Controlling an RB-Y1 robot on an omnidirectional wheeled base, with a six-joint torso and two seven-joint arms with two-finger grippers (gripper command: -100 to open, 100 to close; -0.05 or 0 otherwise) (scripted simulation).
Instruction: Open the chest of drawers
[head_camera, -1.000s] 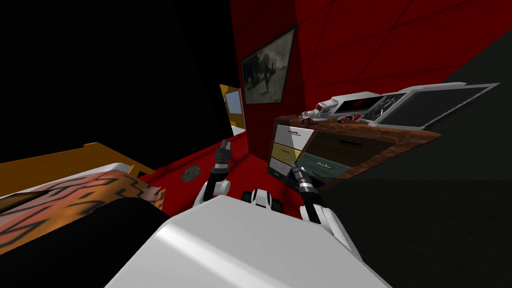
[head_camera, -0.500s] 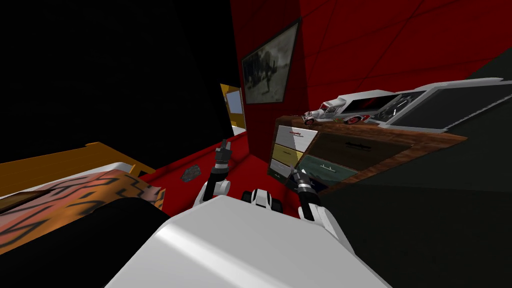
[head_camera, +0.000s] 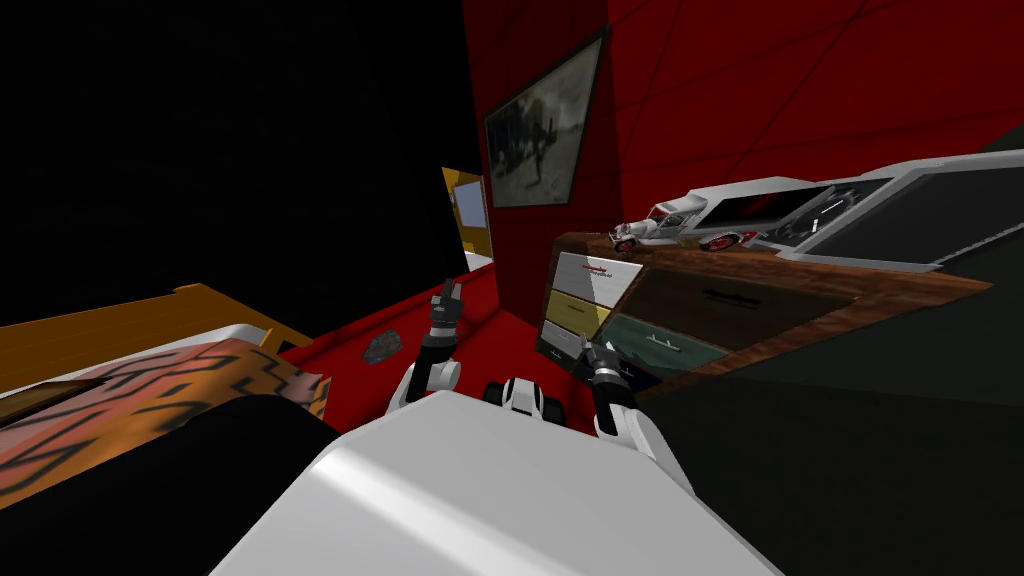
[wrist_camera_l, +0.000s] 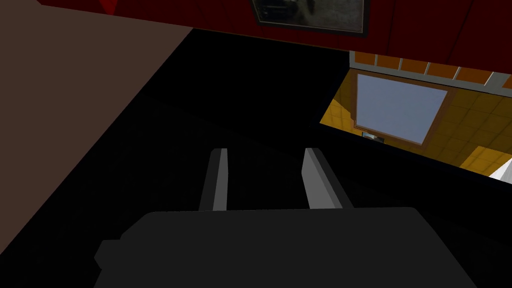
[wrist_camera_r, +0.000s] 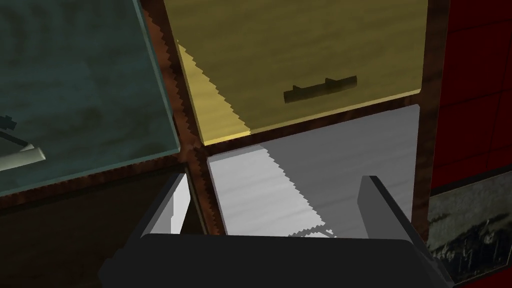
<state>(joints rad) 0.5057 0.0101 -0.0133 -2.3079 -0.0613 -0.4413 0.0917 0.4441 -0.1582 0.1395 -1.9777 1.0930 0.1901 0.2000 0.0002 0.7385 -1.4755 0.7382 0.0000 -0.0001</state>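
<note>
My left gripper (head_camera: 446, 298) hangs over the red floor, just left of centre, its fingers (wrist_camera_l: 216, 176) parted with nothing between them. At my near left lies a bed (head_camera: 150, 390) with a patterned orange cover.

My right gripper (wrist_camera_r: 275, 202) is close in front of the chest of drawers (head_camera: 830, 300), which stands ahead on my right against the red wall (head_camera: 760, 90). Its jaws are spread wide and hold nothing. A pale grey drawer (wrist_camera_r: 320, 180) lies in line between the fingers. I cannot tell whether they touch it. Past it is a yellow drawer (wrist_camera_r: 300, 50) with a dark handle (wrist_camera_r: 320, 89), and a teal drawer (wrist_camera_r: 75, 85) is beside that.

Farther off, a toy car (head_camera: 660, 222) stands on the chest's top, and a framed picture (head_camera: 540, 125) hangs on the wall.
</note>
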